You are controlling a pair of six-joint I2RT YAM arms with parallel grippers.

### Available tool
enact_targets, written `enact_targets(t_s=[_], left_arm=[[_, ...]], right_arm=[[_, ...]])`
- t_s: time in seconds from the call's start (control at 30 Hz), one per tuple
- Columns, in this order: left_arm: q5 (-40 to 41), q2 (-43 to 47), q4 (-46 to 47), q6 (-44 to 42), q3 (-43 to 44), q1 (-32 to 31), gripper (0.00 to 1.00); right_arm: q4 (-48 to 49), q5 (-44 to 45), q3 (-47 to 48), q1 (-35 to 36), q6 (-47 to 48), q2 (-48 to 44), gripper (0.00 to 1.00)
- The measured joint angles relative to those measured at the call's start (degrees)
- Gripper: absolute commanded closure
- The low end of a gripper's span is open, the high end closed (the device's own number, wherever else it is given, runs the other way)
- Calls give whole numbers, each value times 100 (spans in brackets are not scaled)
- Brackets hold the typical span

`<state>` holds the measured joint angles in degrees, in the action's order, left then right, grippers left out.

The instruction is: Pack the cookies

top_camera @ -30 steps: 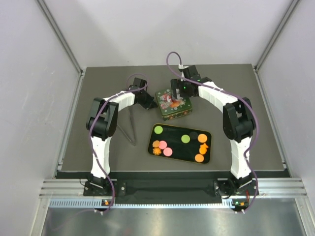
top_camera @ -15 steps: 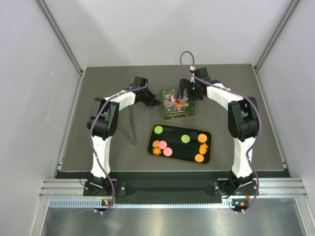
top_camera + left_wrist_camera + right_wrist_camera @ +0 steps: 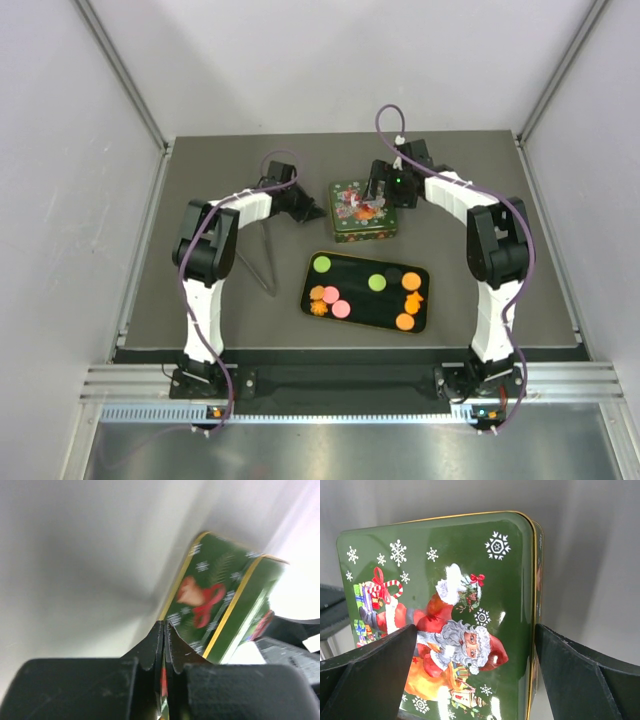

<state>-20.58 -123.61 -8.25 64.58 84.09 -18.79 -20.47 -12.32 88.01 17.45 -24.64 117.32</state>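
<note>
My right gripper is released, its jaws spread wide, one finger on either side of the Santa picture on the lid of the green tin. The tin lies directly beneath the fingers.

My left gripper is clenched with nothing between the fingers. Its tips point at the tin's side wall just ahead of them. That view is blurred, so they may be touching the wall, but I can't be sure.

The cookies are well apart from both grippers, back toward the arm bases. They lie loose on the gold-rimmed black tray: orange, pink and green rounds and two orange flowers.
</note>
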Motion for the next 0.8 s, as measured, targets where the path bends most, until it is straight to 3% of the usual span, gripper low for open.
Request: enact_targets(t_s=[0.43,0.6,0.8], left_arm=[[-203,767,452,-295,-990,470,71],[-575,1139,1062,-411,-1300,466,46],[-1185,1375,1390,-579,-1596,389,31]], right_arm=[[179,-57,-133,-122,-144,-9,0],[439,-151,-310,-149,-138,-59,0],[551,-170,-400,-151,-138,-98,0]])
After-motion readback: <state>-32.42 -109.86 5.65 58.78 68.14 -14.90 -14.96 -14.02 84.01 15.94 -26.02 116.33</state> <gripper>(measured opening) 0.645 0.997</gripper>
